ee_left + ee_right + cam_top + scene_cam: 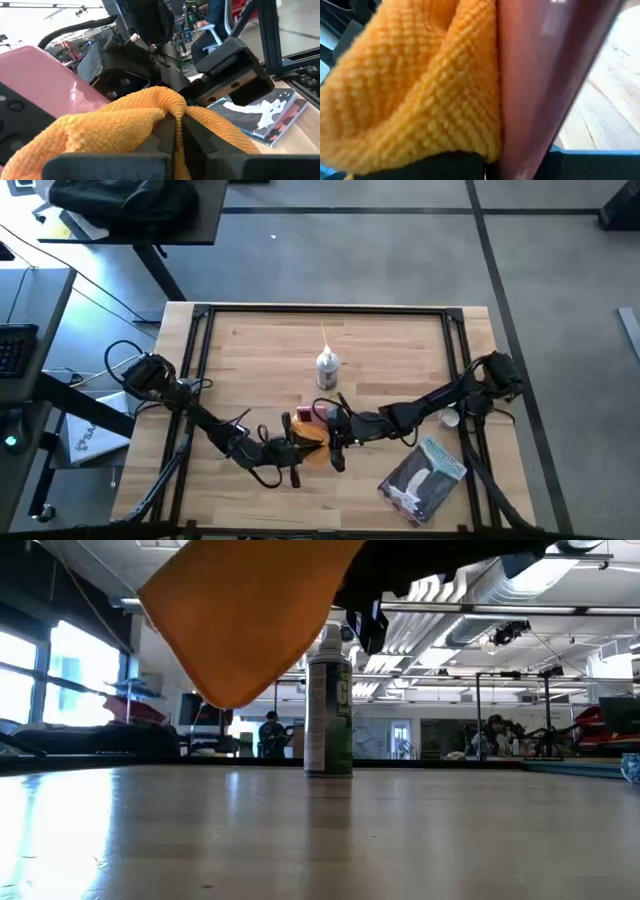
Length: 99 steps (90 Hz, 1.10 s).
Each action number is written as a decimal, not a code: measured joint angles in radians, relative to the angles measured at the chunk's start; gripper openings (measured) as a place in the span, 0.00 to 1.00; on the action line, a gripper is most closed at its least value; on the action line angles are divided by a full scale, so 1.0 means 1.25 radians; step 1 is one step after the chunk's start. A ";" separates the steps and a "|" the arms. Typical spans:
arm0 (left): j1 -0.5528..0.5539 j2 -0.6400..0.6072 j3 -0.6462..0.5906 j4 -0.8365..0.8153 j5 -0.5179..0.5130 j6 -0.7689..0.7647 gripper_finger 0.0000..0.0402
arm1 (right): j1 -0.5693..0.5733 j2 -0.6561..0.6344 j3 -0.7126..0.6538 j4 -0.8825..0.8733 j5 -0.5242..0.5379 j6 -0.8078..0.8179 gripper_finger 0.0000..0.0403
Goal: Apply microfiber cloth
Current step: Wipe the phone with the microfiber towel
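Orange microfiber cloth (145,120) fills your wrist views: left gripper (175,137) is clenched on a fold of it, held off the table near the front-centre. Right gripper (335,420) sits just across, gripping a pink-backed phone (45,85) w/ its face touching the cloth. Key relation: cloth lies betw. the two claws, pressed vs. the phone's flat side, so you'd prob. wipe along the phone's long axis. Spray can (328,705) stands further back, apart.

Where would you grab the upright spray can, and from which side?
Probably the white-and-green cylindrical spray can by its round body, mid-height, coming level from the side: it stands upright and alone on the wooden table, and a nozzle with a thin straw tops it.
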 joint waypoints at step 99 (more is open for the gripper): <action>-0.009 0.012 0.024 -0.098 -0.032 -0.014 0.00 | 0.000 0.007 0.000 -0.048 0.015 0.002 0.01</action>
